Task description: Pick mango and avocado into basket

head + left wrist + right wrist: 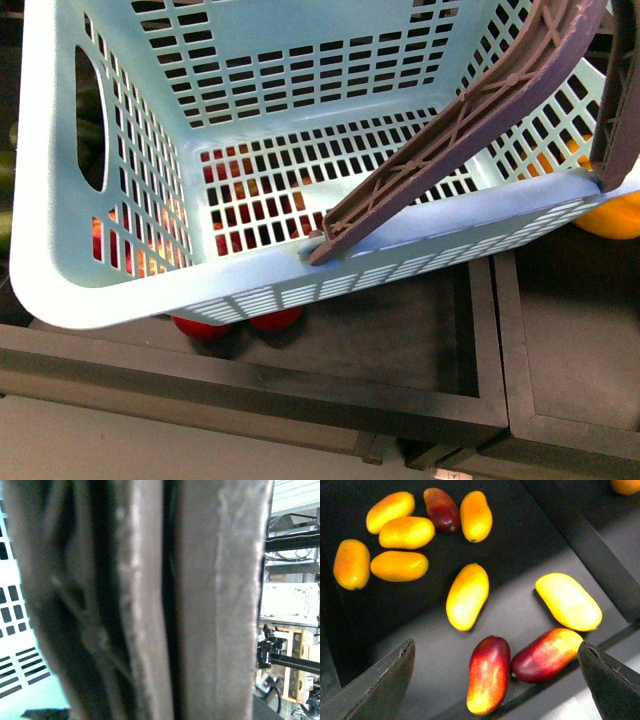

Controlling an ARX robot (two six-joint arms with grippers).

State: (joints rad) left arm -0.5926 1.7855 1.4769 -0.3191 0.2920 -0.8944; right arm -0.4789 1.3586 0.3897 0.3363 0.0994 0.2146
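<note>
**Right wrist view: open jaws hanging over a tray of mangoes**

The right gripper [497,646] is hovering above a black tray [530,535], its two dark fingers [382,682] standing wide apart and holding nothing. A red-blushed mango [488,675] is lying directly under the gap, with a red-and-yellow mango [546,654] just beside it. Just beyond these, the yellow-orange mango [467,596] is lying alone on the tray floor, clear of its neighbours. Its long axis is running nearly square to the line joining the fingers. By my reading, the jaws would be closing across its narrow width with little wrist turn. A pale yellow mango [568,601] is lying off to one side, and a cluster of orange mangoes [400,532] is sitting further away.

The left wrist view is filling with blurred brown handles [215,600] pressed close to the lens. The left gripper's fingers are clamping the basket's brown handle.

In the front view the light blue basket [45,220] is hanging tilted above black crates [420,340]. It is looking empty, with red fruit [205,325] showing beneath it. Dark green avocados are partly showing at the far left edge. The right arm is clearly the nearer one for the mango.
</note>
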